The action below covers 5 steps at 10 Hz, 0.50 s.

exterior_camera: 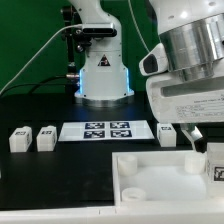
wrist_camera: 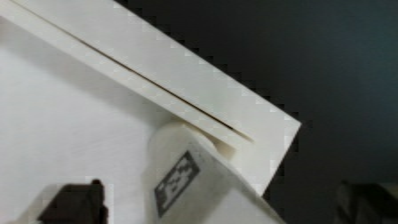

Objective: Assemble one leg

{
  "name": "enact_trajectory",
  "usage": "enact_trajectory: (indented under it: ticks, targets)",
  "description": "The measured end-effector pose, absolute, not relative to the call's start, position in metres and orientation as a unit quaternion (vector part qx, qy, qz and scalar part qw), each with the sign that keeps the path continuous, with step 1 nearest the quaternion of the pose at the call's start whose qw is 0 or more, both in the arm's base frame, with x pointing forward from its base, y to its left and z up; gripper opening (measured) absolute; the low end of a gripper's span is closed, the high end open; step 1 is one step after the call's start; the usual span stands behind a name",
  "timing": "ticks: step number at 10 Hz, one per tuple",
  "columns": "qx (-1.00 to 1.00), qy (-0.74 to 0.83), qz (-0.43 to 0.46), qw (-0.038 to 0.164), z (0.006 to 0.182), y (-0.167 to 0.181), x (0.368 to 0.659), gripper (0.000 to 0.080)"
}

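nearest us, white tabletop (exterior_camera: 150,185) with corner holes, lying flat to take a leg. our gripper (exterior_camera: 200,140) sits low at its far edge; in the wrist view 1 tagged leg (wrist_camera: 183,180) stands against the panel edge. grip state: open, empty. beyond, 3 spare legs (exterior_camera: 20,139) and marker board (exterior_camera: 106,130).

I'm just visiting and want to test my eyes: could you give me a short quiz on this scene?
1. True or false: the marker board lies on the dark table.
2. How many small white blocks sit at the board's exterior-view left? A) two B) five
3. What big white part does the gripper hover over?

Key: 1 true. 2 A: one, another. 3 The tabletop.
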State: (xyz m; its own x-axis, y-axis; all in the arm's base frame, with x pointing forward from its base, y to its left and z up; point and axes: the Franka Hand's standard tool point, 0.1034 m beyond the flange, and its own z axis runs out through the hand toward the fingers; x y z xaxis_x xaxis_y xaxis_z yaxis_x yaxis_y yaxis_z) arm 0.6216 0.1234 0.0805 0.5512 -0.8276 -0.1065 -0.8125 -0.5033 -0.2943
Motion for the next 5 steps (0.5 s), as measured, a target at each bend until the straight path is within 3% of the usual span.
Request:
enact_trajectory:
  ticks: [5]
  targets:
    - [-0.867, 0.473, -0.023, 0.156, 0.0793, 0.1233, 0.6211, 0.0649]
